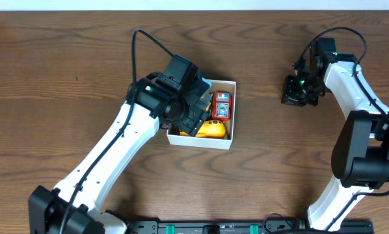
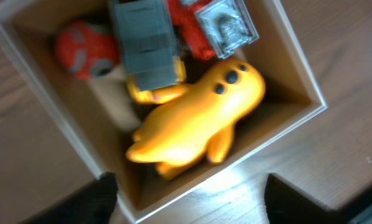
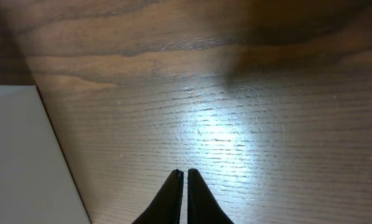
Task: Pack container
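Note:
The container [image 1: 231, 142] is a small white box with a brown inside, mid-table. It holds a yellow duck-like toy [image 1: 211, 129], a red toy car [image 1: 222, 107] and more toys. In the left wrist view the container [image 2: 301, 73] holds the yellow toy [image 2: 198, 115], a grey toy vehicle [image 2: 145, 43], a red ball-like toy [image 2: 83, 51] and a red car with a clear top [image 2: 226, 25]. My left gripper [image 2: 192, 199] is open and empty, above the box. My right gripper [image 3: 181, 175] is shut and empty over bare wood at the right [image 1: 301, 90].
The wooden table [image 1: 64, 78] runs all round the box. A white surface [image 3: 18, 155] fills the lower left of the right wrist view, the side of the box. The left arm [image 1: 116, 149] reaches across from the lower left and covers the box's left side.

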You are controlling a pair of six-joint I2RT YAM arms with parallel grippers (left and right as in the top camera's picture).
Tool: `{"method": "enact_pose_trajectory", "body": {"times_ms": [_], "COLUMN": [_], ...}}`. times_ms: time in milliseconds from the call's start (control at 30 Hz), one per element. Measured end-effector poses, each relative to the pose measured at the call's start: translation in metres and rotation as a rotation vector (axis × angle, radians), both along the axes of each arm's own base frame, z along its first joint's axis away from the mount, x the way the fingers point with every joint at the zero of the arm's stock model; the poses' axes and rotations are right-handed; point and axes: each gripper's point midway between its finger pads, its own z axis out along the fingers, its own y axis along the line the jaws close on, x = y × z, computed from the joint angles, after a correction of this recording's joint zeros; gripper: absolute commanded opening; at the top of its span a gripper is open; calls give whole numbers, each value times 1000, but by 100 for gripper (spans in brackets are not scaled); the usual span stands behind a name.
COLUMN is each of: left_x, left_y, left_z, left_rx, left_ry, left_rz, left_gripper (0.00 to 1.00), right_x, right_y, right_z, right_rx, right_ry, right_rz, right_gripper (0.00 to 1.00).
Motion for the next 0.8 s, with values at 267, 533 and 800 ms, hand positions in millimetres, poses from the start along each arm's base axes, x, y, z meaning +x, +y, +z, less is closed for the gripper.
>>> {"method": "enact_pose_trajectory", "body": {"times_ms": [267, 533, 800], "left_x": [44, 117, 121], "left_y": [43, 134, 183], "left_z": [12, 47, 47], "left_rx": [71, 25, 61], "left_ry": [-143, -361, -365], "left_rz": [218, 539, 659], "left_gripper": [98, 98, 98], "right_x": [12, 73, 76], "right_y": [-15, 13, 16], "right_z": [7, 123, 164], "right_rx": [-133, -278, -312], "right_ry": [-77, -581, -701], "right_rz": [34, 73, 64], "right_gripper": [8, 99, 99]}}
